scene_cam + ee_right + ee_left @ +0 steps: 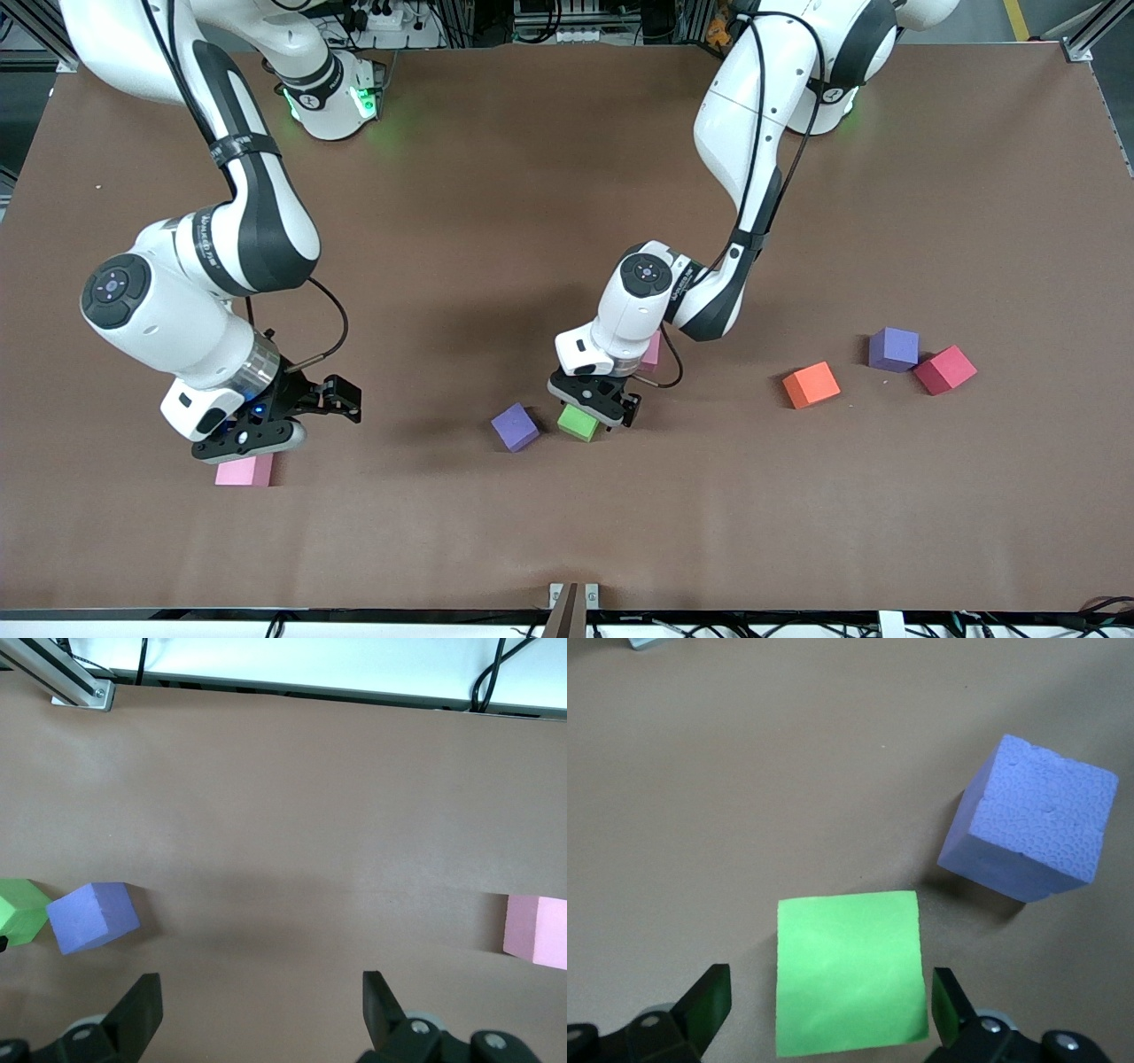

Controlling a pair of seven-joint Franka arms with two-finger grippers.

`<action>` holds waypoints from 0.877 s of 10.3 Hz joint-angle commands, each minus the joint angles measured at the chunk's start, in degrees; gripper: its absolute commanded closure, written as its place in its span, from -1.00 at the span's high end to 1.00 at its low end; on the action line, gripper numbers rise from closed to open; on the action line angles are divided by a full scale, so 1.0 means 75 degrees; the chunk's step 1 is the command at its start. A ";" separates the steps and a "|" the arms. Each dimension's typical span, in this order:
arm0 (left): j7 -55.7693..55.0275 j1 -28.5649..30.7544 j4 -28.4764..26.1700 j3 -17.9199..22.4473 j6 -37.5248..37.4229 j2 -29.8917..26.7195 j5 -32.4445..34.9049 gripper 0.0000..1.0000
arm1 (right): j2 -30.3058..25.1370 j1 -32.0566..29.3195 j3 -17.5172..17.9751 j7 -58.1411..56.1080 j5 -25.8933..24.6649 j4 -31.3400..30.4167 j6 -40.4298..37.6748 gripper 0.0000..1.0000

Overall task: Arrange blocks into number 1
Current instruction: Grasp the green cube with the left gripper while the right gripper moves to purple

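green block [850, 970] sits between the left hand's [833, 1005] wide-open, empty fingers.

I see a brown table [567, 159] filling nearly my whole front view. Aluminium framing [1085, 40] edges its corners, and green light [394, 133] glows on the top.

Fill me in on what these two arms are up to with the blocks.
The left gripper, open, sits low over the green block with a finger on either side, not yet closed. A purple block lies beside it. The right gripper, also open, hovers by a pink block. The orange block and another purple block lie untouched toward the left arm's end.
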 commanded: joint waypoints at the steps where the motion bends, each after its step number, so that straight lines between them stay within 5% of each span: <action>1: 0.0137 -0.0107 0.0222 0.0135 0.0080 0.0179 -0.0266 0.54 | 0.0119 0.0074 -0.0061 0.0075 0.0139 0.0129 0.0059 1.00; 2: 0.0149 -0.0108 0.0210 0.0147 0.0080 0.0168 -0.0266 -0.23 | 0.0130 0.0074 -0.0061 0.0075 0.0139 0.0129 0.0152 1.00; 3: 0.0091 -0.0108 0.0210 0.0136 0.0080 0.0168 -0.0266 -0.43 | 0.0142 0.0074 -0.0061 0.0075 0.0139 0.0129 0.0188 1.00; 5: 0.0090 -0.0108 0.0187 0.0124 0.0080 0.0156 -0.0639 -0.56 | 0.0177 0.0074 -0.0061 0.0075 0.0139 0.0129 0.0188 1.00; 6: 0.0055 -0.0108 0.0094 0.0124 0.0069 0.0040 -0.0792 -1.00 | 0.0212 0.0086 -0.0061 0.0098 0.0139 0.0140 0.0211 1.00; 7: 0.0032 -0.0108 0.0023 0.0112 -0.0106 -0.0228 -0.1327 -1.00 | 0.0236 0.0120 -0.0061 0.0214 0.0139 0.0140 0.0339 1.00; 9: -0.0317 -0.0189 -0.0177 0.0414 -0.2263 -0.1117 -0.1976 -1.00 | 0.0341 0.0249 -0.0061 0.0368 0.0139 0.0140 0.0481 1.00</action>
